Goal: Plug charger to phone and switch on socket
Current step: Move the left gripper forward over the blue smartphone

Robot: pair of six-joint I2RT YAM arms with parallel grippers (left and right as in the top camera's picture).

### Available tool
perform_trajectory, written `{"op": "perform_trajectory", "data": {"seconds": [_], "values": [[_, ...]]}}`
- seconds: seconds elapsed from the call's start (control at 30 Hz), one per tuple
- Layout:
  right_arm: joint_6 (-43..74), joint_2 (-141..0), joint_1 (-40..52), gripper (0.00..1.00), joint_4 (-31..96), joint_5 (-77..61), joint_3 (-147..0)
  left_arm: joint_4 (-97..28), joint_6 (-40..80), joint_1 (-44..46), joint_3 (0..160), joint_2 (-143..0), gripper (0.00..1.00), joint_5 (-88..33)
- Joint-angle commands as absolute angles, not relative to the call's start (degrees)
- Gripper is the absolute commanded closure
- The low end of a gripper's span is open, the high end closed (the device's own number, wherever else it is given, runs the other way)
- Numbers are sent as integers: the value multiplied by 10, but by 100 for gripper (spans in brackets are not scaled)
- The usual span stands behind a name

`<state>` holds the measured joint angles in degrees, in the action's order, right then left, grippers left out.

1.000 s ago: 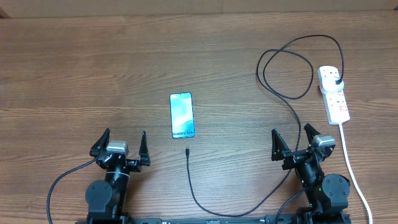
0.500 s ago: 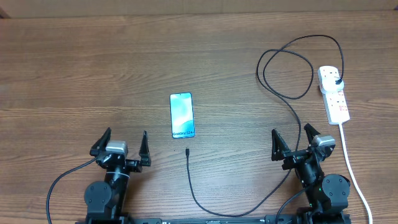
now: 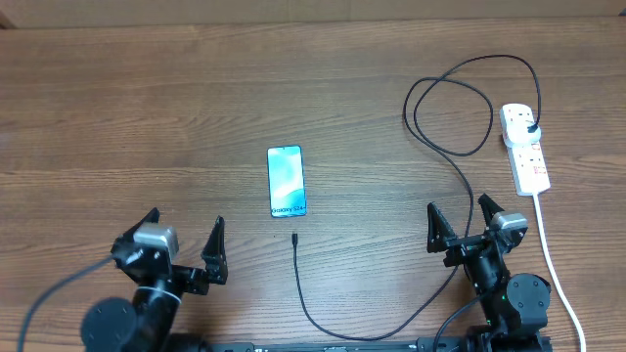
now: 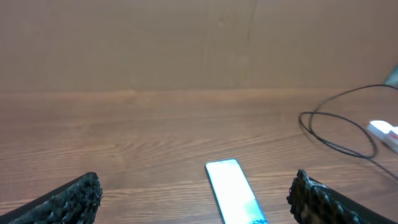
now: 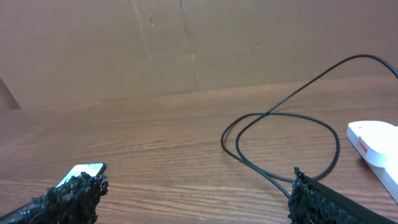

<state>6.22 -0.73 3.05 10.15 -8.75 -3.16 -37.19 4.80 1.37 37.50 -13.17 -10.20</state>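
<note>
One phone [image 3: 286, 181] lies lit, screen up, on the wooden surface [image 3: 147, 98]. One charger [image 3: 295, 256] has its connector tip just off the phone's lower edge, not touching; its cable loops far to the phone's right, to one socket [image 3: 525, 147], where the black plug sits. Two end effectors, left [image 3: 184, 219] and right [image 3: 457, 204], flank the phone on the robot's side, both spread wide and empty.

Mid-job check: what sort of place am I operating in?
Probably a lab test bench: a wooden table, what looks like a cardboard backdrop, and the phone, charger and socket laid out.
</note>
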Motion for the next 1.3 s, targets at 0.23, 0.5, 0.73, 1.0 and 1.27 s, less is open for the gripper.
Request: {"op": "perform_trajectory", "data": {"seconds": [0.23, 0.5, 0.73, 1.0, 1.27], "values": [[66, -2, 32, 0, 99, -86, -29, -596, 75, 8, 706, -452, 0, -176], [66, -2, 32, 0, 99, -86, -29, -851, 74, 13, 1038, -750, 0, -176], [66, -2, 32, 0, 99, -86, -29, -922, 114, 36, 1121, -922, 0, -180], [66, -2, 32, 0, 99, -86, -29, -922, 132, 55, 1121, -1039, 96, -174], [66, -2, 32, 0, 99, -86, -29, -860, 193, 124, 1121, -1111, 96, -85]]}}
